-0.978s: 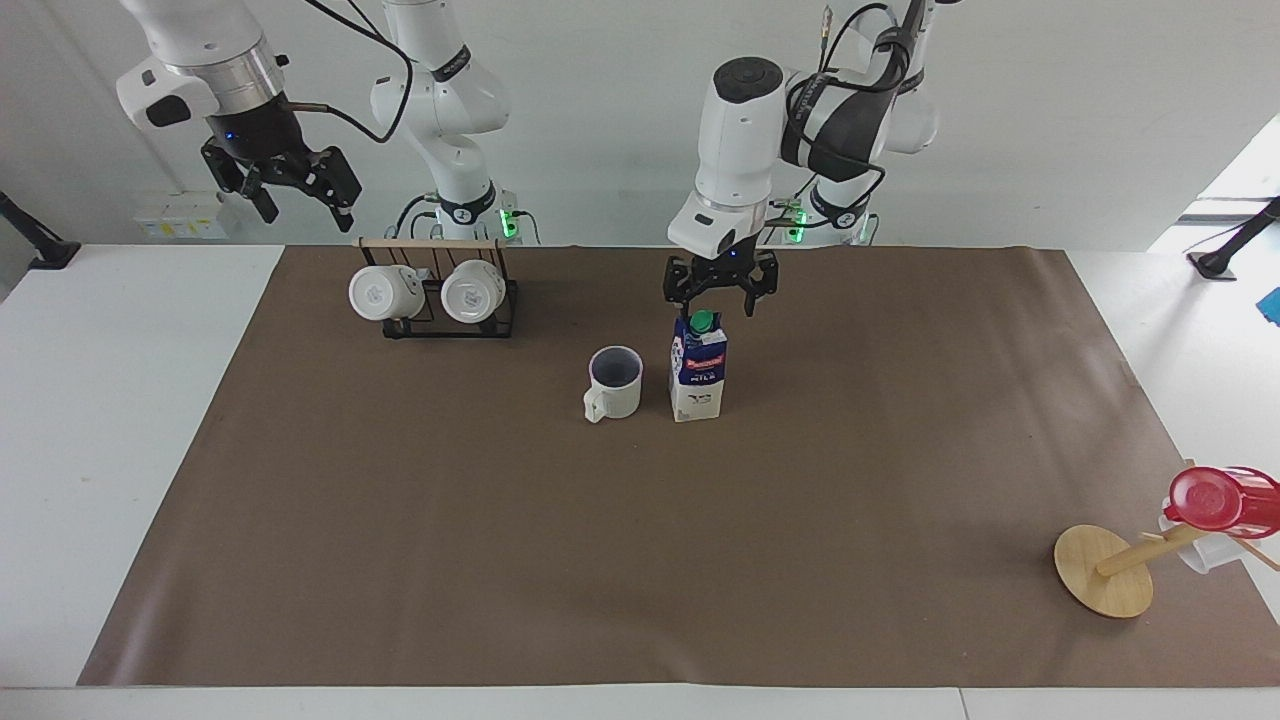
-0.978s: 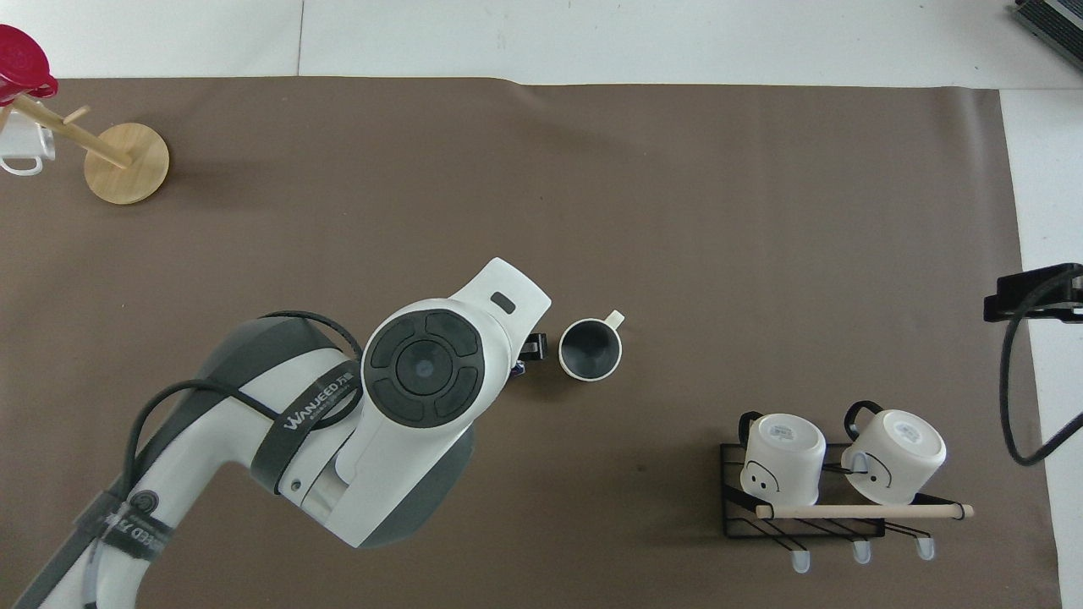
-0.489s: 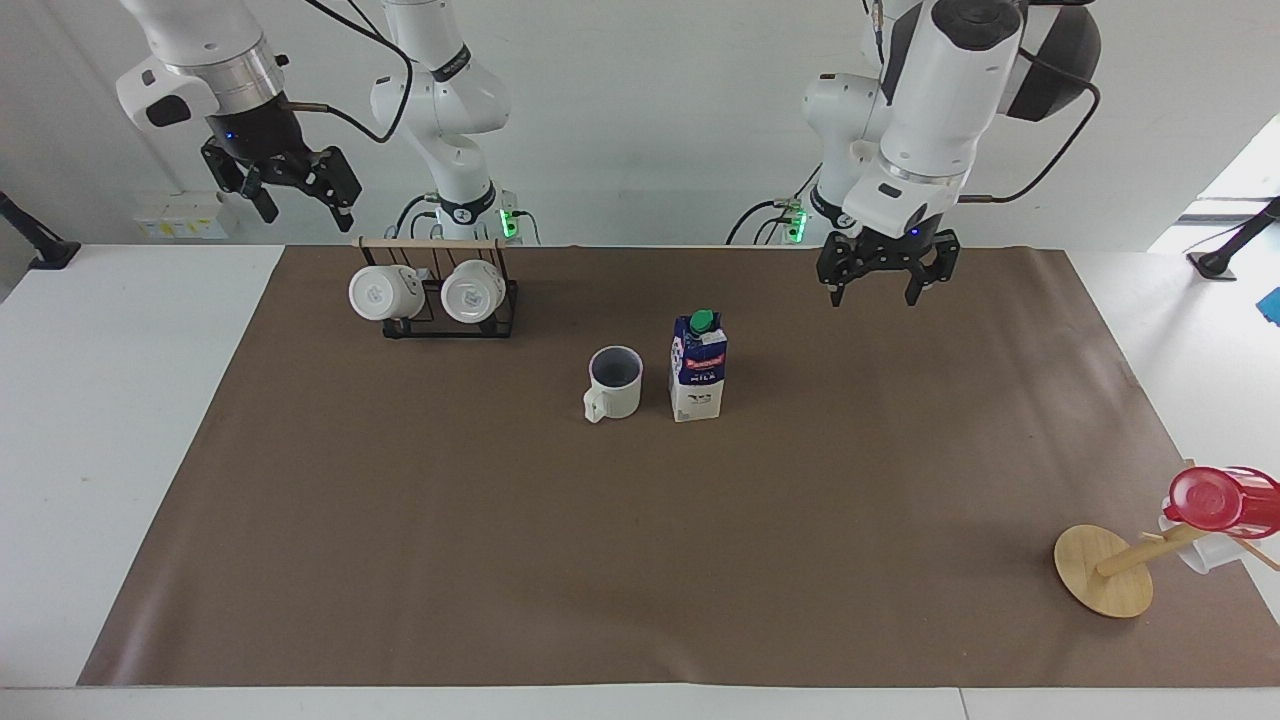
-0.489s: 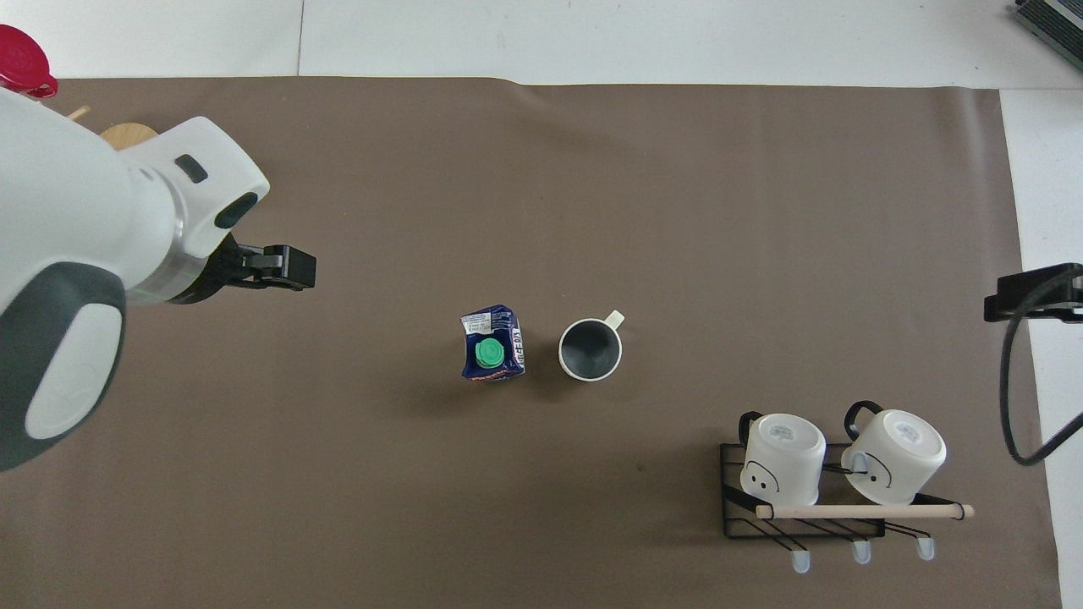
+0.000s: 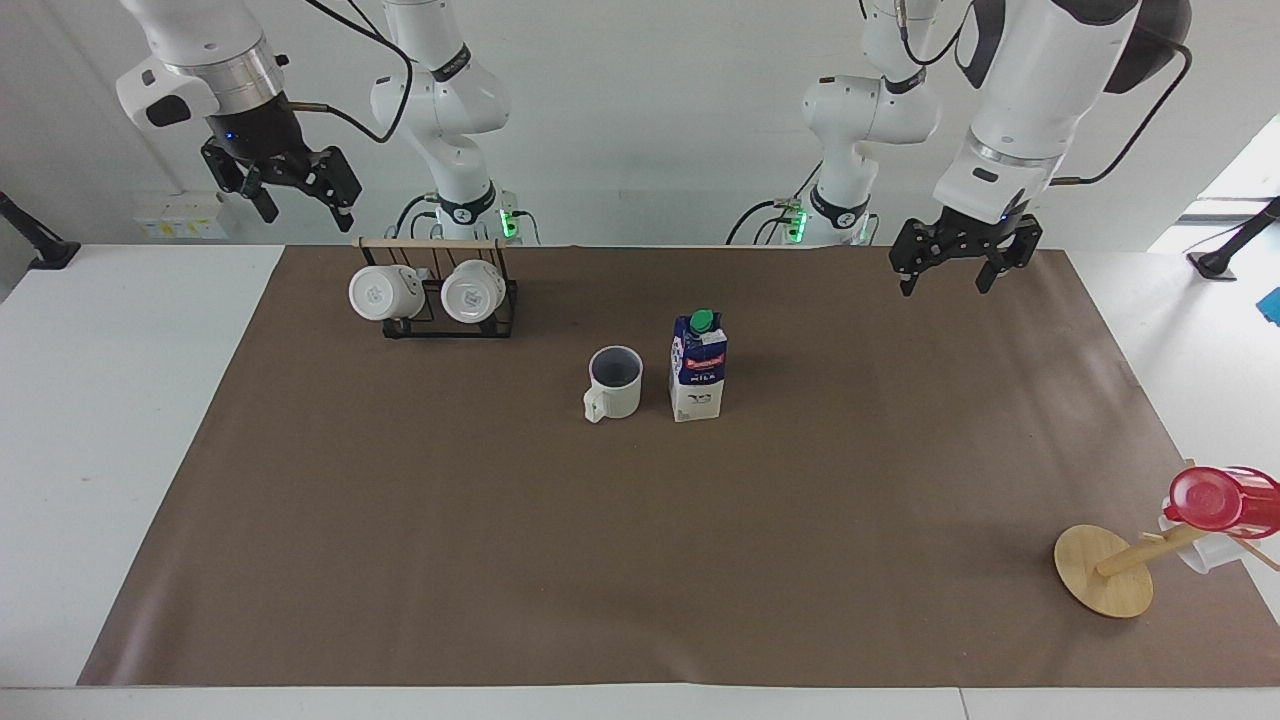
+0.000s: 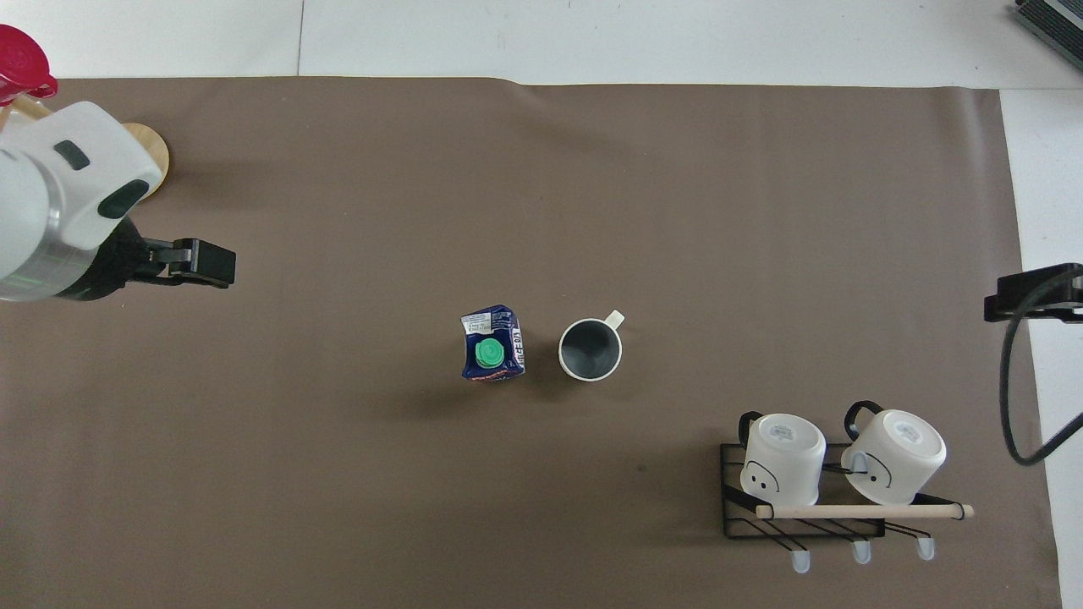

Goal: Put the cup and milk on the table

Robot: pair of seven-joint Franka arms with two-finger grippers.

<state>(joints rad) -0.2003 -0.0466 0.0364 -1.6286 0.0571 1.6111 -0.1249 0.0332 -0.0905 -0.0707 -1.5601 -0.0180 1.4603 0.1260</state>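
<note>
While my left gripper (image 5: 952, 270) hangs in the air over the brown sheet toward its own end of the table (image 5: 140, 400), its fingers (image 5: 905, 280) are spread apart with nothing between them. From overhead I only catch one black finger (image 6: 203, 262) and the hand's black body poking out past the white wrist, which covers part of the wooden disc stand (image 6: 152, 152).

Well away from that gripper, toward the middle of the sheet, the milk (image 5: 698, 367) stands upright on the table, green cap on top (its label is too small for me to read). The cup (image 5: 614, 383) sits upright just beside it, on the side away from the left gripper, a narrow gap between them, its handle pointing away from the robots.

My right gripper (image 5: 290, 185) waits up in the air, above and beside the black wire rack (image 5: 450, 320) that holds two white mugs (image 5: 385, 292) on their sides. Its fingers are parted and empty; it shows at the right edge of the overhead view.

At the left arm's end, away from the robots, the red-topped cup (image 5: 1215, 500) leans on the wooden stand, and both views cut it off at the edge.
</note>
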